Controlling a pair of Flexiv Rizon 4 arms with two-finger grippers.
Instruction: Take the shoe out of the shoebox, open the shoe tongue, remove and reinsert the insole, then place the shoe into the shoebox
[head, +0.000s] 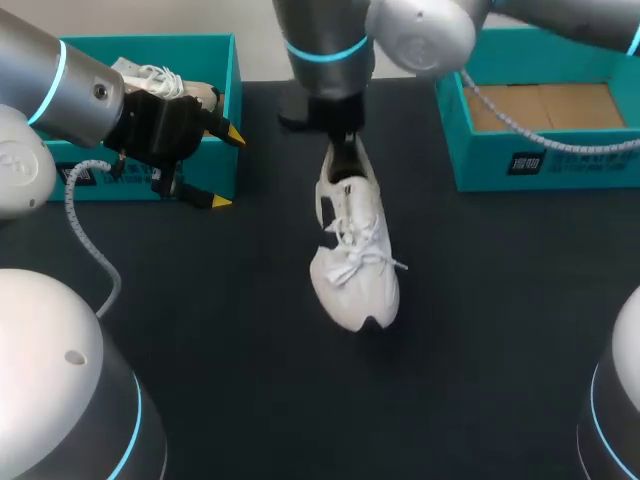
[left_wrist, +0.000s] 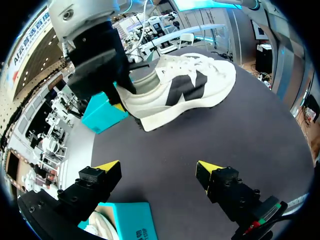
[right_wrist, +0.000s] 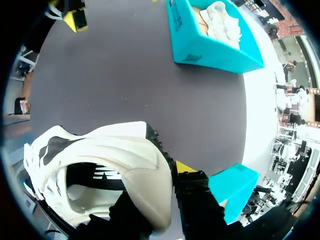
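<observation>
A white shoe (head: 355, 260) with a dark side logo hangs above the black table, toe toward me. My right gripper (head: 345, 150) is shut on its heel, one finger inside the opening and the other outside the heel (right_wrist: 162, 185). The left wrist view shows the shoe (left_wrist: 185, 85) side-on, with that gripper (left_wrist: 122, 97) on its heel. My left gripper (head: 228, 168) hangs open and empty in front of the left teal shoebox (head: 232, 70), its yellow tips wide apart (left_wrist: 157, 167) and well short of the shoe (right_wrist: 115, 155).
The left shoebox (right_wrist: 200, 47) holds a second white shoe (head: 160, 78). Another teal shoebox (head: 540, 160) at the back right shows only a brown cardboard floor. Bare black table lies around the shoe.
</observation>
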